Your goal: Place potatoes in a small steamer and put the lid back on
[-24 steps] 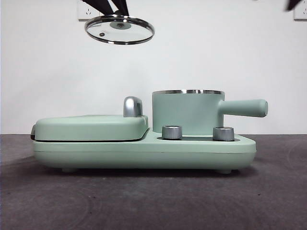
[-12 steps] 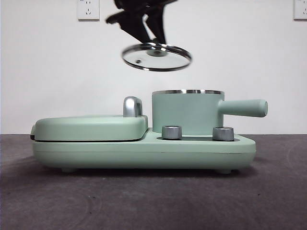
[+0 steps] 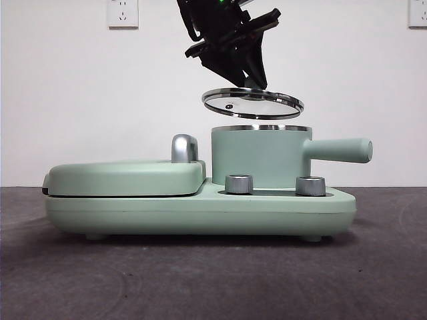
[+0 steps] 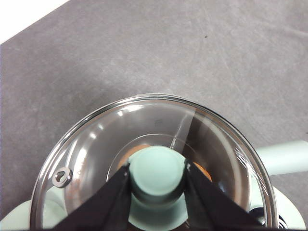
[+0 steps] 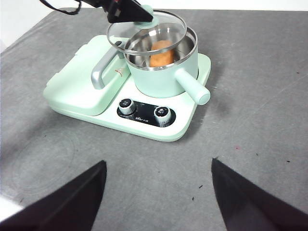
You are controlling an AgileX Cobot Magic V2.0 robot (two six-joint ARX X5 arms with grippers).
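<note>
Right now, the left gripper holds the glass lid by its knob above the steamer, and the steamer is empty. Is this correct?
Not quite. The left gripper does hold the lid by its knob above the steamer, but the steamer is not empty: the right wrist view shows a potato inside it.

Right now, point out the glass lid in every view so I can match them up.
Front view: the glass lid hangs tilted just above the steamer pot, held by the left gripper.
Left wrist view: lid fills the frame, jaws shut on its green knob.
Right wrist view: lid over the pot's rim.
Shared landmark: the pot's side handle.
</note>
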